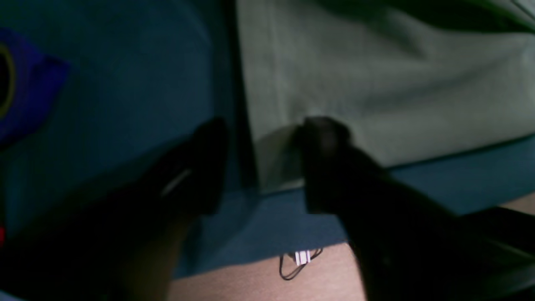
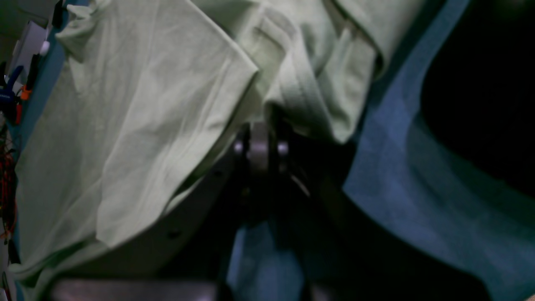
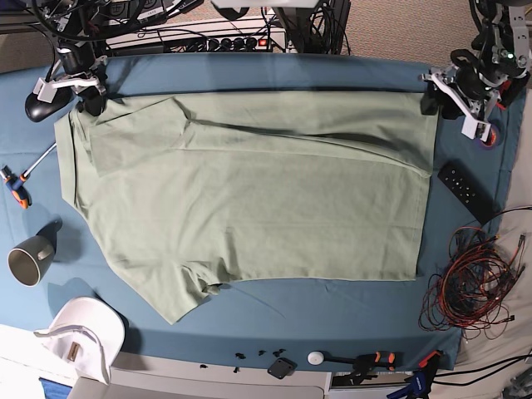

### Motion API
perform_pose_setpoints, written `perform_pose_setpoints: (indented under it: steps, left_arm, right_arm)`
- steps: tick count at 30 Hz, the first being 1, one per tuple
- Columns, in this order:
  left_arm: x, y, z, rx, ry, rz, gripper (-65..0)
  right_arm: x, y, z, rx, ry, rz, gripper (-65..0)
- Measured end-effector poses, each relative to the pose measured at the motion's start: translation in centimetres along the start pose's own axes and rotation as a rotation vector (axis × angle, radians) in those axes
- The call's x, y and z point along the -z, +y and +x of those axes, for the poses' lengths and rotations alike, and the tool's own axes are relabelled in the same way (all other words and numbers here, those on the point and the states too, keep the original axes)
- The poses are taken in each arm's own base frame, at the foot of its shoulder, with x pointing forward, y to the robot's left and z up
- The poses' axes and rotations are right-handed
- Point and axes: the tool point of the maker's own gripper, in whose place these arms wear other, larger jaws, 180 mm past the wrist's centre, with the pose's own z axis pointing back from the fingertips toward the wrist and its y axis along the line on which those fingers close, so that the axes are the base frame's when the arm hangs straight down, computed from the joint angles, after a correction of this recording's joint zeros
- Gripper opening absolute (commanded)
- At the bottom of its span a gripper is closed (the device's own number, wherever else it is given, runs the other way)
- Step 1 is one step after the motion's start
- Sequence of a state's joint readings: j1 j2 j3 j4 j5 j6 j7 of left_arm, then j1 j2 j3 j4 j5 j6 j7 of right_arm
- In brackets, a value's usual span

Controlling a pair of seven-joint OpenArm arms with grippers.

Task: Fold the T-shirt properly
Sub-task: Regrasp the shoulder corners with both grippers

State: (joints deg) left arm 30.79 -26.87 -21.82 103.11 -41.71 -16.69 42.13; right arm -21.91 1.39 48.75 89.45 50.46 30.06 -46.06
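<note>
The pale sage-green T-shirt point(image 3: 249, 191) lies spread flat on the blue table cloth point(image 3: 332, 307), one sleeve pointing toward the front left. At the shirt's far right corner my left gripper point(image 3: 431, 101) is low over the cloth. The left wrist view shows the left gripper point(image 1: 269, 125) with its dark fingers point(image 1: 205, 167) apart and the T-shirt point(image 1: 376, 83) corner lying between them, one finger touching the hem. At the far left corner sits my right gripper point(image 3: 90, 101). In the right wrist view the right gripper point(image 2: 261, 138) is shut on bunched fabric of the T-shirt point(image 2: 125, 125).
A grey mug point(image 3: 29, 258) and a white cap point(image 3: 83, 332) sit at the front left. A black remote point(image 3: 468, 189) and a tangle of red and black cables point(image 3: 474, 283) lie right of the shirt. A clamp point(image 3: 15, 184) rests at the left edge.
</note>
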Motion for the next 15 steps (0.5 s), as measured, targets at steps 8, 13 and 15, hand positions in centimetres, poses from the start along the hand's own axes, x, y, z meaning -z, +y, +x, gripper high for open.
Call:
perform_pose_setpoints:
  steps: [8,13,15]
  left_arm:
    - [-0.01,-1.05,-0.26,0.004,0.011,-0.059,-51.2]
    - [0.01,-1.05,-0.55,0.002,0.023,-0.06,-65.0]
    - [0.01,-1.05,-0.55,0.002,0.023,-0.06,-65.0]
  right_arm:
    - [0.0,0.0,0.01,0.0,0.0,0.0,-65.0]
    - [0.01,0.01,0.01,0.0,0.0,0.0,-65.0]
    - [0.01,0.01,0.01,0.0,0.0,0.0,-65.0]
